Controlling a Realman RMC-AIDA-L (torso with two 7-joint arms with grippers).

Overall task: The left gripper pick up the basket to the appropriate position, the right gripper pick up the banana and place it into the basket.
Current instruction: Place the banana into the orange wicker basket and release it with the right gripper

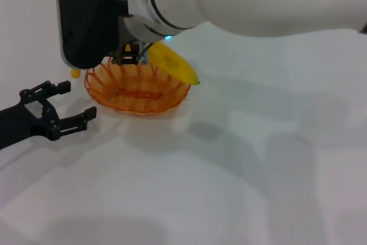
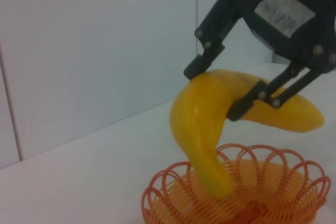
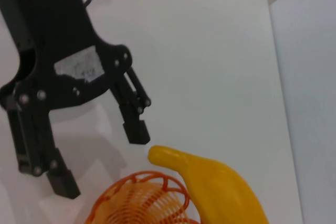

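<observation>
Banana above the basket, left gripper off to one side.
The basket (image 1: 137,89) sits on the counter (image 1: 246,159); the banana (image 2: 220,124), between the right gripper's (image 2: 223,90) fingers, dips into it. The left gripper (image 1: 60,110) lies left of the basket.

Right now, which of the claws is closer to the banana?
The right gripper: it is shut on the banana, holding it over the basket. The left gripper is open beside the basket, apart from the banana.
</observation>
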